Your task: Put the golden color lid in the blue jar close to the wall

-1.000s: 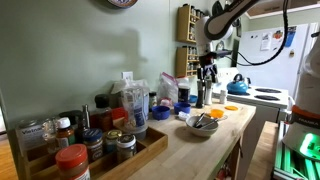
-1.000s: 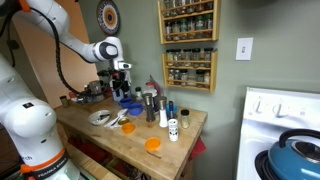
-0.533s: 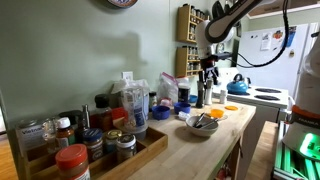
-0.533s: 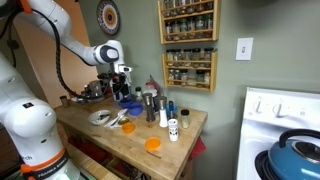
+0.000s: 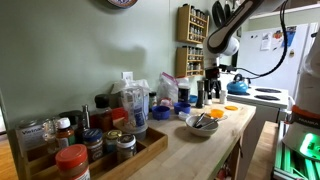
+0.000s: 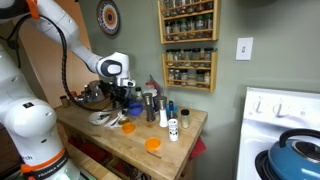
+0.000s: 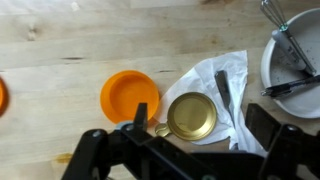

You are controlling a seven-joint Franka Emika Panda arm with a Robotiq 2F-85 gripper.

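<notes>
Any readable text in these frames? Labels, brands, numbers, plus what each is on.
"FRANKA" is legible on the arm's orange band.
Rack spice jars: labels present, too small to read.
Tray jars: labels blurred.
Fridge papers: too small to read.
Golden lid: no print visible.
Orange lid: no print visible.

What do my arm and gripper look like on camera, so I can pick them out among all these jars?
The arm is glossy white with fat, rounded segments and what looks like an orange band near its top joint. A black cable loops loosely alongside it. The gripper is all black. The wrist view shows angular, open-framed linkages ending in two flat fingers. The orange band reads "FRANKA".
</notes>
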